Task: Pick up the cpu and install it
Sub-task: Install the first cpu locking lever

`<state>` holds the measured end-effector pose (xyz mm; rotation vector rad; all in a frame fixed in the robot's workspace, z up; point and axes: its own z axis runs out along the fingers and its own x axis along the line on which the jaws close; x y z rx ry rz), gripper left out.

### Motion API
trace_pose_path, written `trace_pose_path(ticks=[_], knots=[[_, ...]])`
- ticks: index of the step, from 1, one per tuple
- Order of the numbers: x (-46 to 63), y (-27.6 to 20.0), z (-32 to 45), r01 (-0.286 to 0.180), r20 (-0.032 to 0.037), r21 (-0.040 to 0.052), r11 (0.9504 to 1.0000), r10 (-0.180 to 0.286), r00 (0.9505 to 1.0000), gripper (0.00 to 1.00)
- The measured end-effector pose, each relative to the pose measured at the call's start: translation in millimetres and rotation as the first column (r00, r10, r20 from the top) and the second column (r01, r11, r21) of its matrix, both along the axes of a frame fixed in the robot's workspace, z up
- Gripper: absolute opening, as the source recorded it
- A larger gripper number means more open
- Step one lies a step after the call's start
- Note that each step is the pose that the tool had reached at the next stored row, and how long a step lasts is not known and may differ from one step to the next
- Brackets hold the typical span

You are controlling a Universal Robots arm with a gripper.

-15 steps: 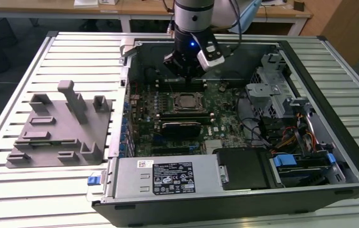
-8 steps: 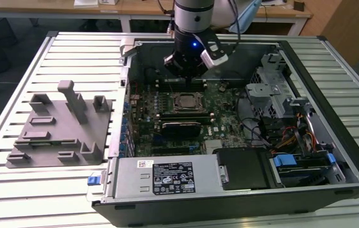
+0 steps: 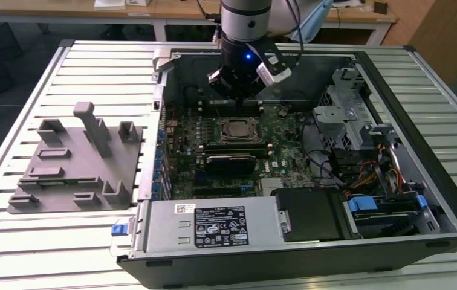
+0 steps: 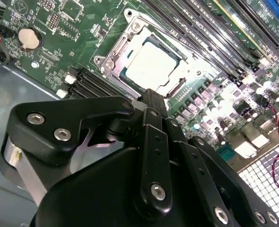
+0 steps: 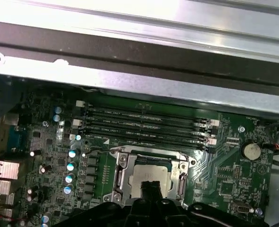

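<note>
Exterior view: the arm hangs over the open case point(image 3: 390, 90), gripper point(image 3: 237, 93) above the motherboard point(image 3: 289, 130), just behind the socket point(image 3: 240, 130). The cpu point(image 3: 240, 129) lies flat in the socket. A grey fixture point(image 3: 79, 160) sits on the table point(image 3: 19, 121) at the exterior view's left, well apart.

Second wrist view: gripper point(image 4: 151, 97) fingers drawn together, holding nothing, poised above the cpu point(image 4: 151, 64); not touching.

First wrist view: cpu point(image 5: 151, 174) seated in its socket point(image 5: 120, 175), beside the memory slots point(image 5: 144, 125).
</note>
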<state>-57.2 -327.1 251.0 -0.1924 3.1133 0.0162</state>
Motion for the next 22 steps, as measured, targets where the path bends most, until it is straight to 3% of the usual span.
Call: trace_pose_path(ticks=[1, 5, 11, 18, 22], knots=[[-8.6, -0.4, -0.2, -0.008, -0.0055, 0.0001, 1.0000, 0.008, 1.0000, 0.11], [-22.1, -0.4, -1.2, -0.007, -0.0054, 0.0004, 1.0000, 0.007, 1.0000, 0.11], [-25.1, -0.3, -1.6, 0.059, -0.0055, 0.0005, 0.9982, -0.059, 0.9982, 0.11], [-47.7, -0.3, -1.7, 0.062, -0.0054, 0.0005, 0.9981, -0.062, 0.9981, 0.11], [-54.0, 0.4, -1.7, 0.062, -0.0054, 0.0005, 0.9981, -0.062, 0.9981, 0.11]])
